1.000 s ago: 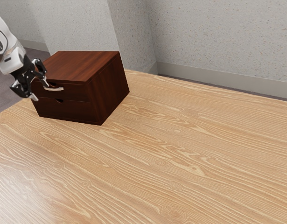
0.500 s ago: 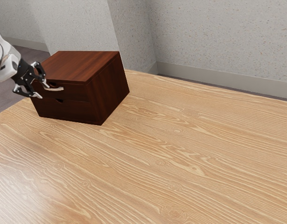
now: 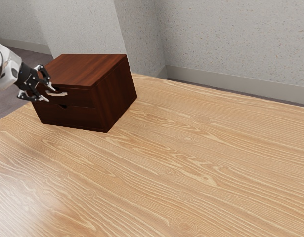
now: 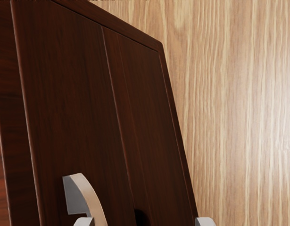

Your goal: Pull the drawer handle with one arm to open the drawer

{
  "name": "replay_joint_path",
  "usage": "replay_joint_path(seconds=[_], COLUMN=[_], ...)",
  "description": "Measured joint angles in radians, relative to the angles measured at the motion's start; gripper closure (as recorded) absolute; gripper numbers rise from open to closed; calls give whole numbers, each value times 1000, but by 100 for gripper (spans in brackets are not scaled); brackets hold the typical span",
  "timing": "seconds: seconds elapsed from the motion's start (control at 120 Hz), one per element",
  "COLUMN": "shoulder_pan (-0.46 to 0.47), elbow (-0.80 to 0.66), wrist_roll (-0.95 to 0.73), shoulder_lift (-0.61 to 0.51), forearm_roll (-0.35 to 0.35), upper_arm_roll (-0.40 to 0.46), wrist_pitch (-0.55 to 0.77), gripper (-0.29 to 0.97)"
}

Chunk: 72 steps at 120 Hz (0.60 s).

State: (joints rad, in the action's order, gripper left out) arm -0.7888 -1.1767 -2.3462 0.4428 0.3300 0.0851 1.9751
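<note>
Sitting at about 10 o'clock on the tabletop in the exterior view, the dark cabinet shows two stacked drawer fronts. The upper drawer carries the drawer handle, which lies at 3 o'clock of the gripper, right at its fingertips. The gripper's black fingers stand spread apart, one above and one below the handle's near end. I cannot tell whether either finger touches it, and nothing is clamped. The drawer front looks flush with the cabinet face.

In the wrist view the handle is a pale grey, smooth curved bar standing off the drawer front, which is glossy reddish-brown wood with fine straight grain. The cabinet is a plain box with sharp edges. The tabletop is light oak with bold wavy grain.
</note>
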Motion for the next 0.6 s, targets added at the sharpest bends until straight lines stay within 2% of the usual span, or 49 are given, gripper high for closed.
replay_joint_path(seconds=[0.383,0.6], shoulder_pan=[3,5], elbow=[17,18], wrist_roll=[-40,-57], shoulder_lift=[47,61], forearm_roll=[4,12], upper_arm_roll=[18,22], wrist_pitch=[42,75], gripper=[47,54])
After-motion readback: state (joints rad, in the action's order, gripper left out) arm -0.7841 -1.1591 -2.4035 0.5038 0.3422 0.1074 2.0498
